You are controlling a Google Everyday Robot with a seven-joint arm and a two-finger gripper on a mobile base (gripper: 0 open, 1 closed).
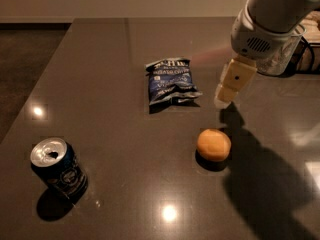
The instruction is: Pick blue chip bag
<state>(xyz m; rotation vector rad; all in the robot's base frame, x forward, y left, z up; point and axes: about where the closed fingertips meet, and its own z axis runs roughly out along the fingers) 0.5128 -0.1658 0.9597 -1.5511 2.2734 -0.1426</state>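
A blue chip bag (170,80) lies flat on the middle of the tabletop (100,109). The gripper (224,99) hangs just right of it (how wide it spreads cannot be told).

- The arm (280,6) is thick and rounded, with a pale grey-white shell.
- Its wrist housing (245,31) is white and bears an oval grille (258,44) of dark slots.
- The gripper (226,95), cream-yellow and blocky with one small dark dot, sits just below that housing at the upper right.
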